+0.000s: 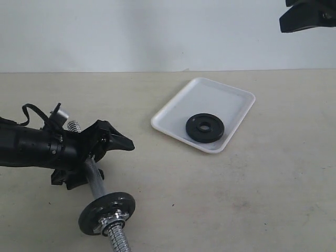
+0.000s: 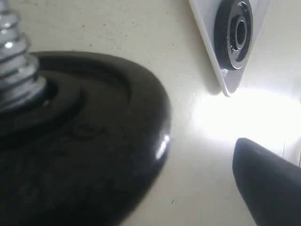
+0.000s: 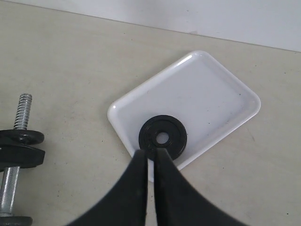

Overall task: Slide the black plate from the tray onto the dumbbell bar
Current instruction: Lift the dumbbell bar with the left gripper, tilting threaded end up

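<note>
The black plate [image 1: 205, 127] [image 3: 162, 137] lies flat in the near corner of the white tray [image 1: 220, 94] [image 3: 211, 94]. The dumbbell bar [image 1: 96, 181] [image 3: 8, 188] rests on the table at the left, with a black disc and silver star nut [image 1: 107, 212] near its front end. My left gripper [image 1: 94, 160] straddles the bar's middle, jaws spread; one finger [image 2: 270, 188] shows, the other is hidden. A second black disc [image 2: 80, 141] and the bar's threaded end [image 2: 14, 80] fill the left side of the left wrist view. My right gripper [image 3: 151, 153] [image 1: 307, 16] hangs high above the tray, shut and empty.
The tray's near corner [image 2: 225, 84] and the plate [image 2: 233, 33] show beyond the left arm. Bare beige tabletop [image 1: 252, 199] lies between the bar and the tray. A white wall [image 1: 157, 31] closes the back.
</note>
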Tool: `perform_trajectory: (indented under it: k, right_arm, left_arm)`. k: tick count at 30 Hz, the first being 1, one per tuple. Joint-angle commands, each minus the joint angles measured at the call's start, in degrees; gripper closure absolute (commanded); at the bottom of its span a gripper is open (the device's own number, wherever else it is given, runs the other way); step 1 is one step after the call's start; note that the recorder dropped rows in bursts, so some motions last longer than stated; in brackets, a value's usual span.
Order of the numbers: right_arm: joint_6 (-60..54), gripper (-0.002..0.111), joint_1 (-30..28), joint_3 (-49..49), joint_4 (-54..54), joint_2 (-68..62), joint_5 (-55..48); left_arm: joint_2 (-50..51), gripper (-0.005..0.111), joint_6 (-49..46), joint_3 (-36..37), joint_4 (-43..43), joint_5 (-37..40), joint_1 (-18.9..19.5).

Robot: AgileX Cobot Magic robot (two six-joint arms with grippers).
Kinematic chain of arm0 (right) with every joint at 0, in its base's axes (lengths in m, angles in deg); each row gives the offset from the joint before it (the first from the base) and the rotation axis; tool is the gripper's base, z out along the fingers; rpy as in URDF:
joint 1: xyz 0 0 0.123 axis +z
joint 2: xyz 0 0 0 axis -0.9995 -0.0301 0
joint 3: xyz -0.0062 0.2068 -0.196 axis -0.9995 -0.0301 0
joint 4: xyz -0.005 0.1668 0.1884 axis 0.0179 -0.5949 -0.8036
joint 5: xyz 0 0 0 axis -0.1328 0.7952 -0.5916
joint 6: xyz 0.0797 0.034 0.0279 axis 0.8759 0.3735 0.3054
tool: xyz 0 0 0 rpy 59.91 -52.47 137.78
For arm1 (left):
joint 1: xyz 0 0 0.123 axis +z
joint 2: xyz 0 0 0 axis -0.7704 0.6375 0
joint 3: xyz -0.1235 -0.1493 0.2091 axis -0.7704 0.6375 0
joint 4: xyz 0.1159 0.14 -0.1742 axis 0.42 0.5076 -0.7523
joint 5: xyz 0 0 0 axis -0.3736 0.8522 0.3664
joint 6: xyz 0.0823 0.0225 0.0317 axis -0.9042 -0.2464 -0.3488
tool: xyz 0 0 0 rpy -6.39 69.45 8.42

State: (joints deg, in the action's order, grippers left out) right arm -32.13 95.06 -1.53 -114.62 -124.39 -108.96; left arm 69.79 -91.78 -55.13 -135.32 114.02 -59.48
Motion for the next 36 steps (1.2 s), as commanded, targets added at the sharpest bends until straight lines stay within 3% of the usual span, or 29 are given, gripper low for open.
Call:
perform_trajectory:
  k: [1,15,20,25,28,31,32,36]
  right_arm:
    - [-0.45,0.107,0.06,-0.13,-0.09,0.50,0.09]
    - [-0.45,0.107,0.06,-0.13,-0.11,0.50,-0.94]
    - [-0.45,0.107,0.06,-0.13,-0.11,0.50,-1.42]
    - [-0.54,0.107,0.06,-0.13,-0.01,0.50,-1.55]
    - [-0.69,0.107,0.06,-0.13,-0.01,0.50,-1.78]
    - [-0.69,0.107,0.06,-0.13,-0.01,0.50,-1.78]
    - [-0.69,0.107,0.06,-0.13,-0.01,0.50,-1.78]
    - [-0.69,0.107,0.06,-0.13,-0.01,0.50,-1.91]
  left_arm:
    - [2.88,0.026,-0.78,0.51,1.59,-5.19,-0.25]
    - [9.56,0.102,-2.87,-3.30,1.59,-6.53,-0.25]
    - [9.82,0.102,-4.21,-5.87,1.59,-3.76,-0.13]
    - [9.82,0.102,-2.52,-9.58,8.51,-1.32,-0.13]
    - [9.82,0.102,2.02,-11.46,15.68,-3.59,-0.13]
    - [9.57,0.102,9.40,-14.08,28.28,-4.38,-0.13]
    - [9.01,0.102,14.96,-16.00,38.75,-4.24,-0.13]
    - [5.41,0.102,33.14,-21.71,65.17,-3.15,-0.13]
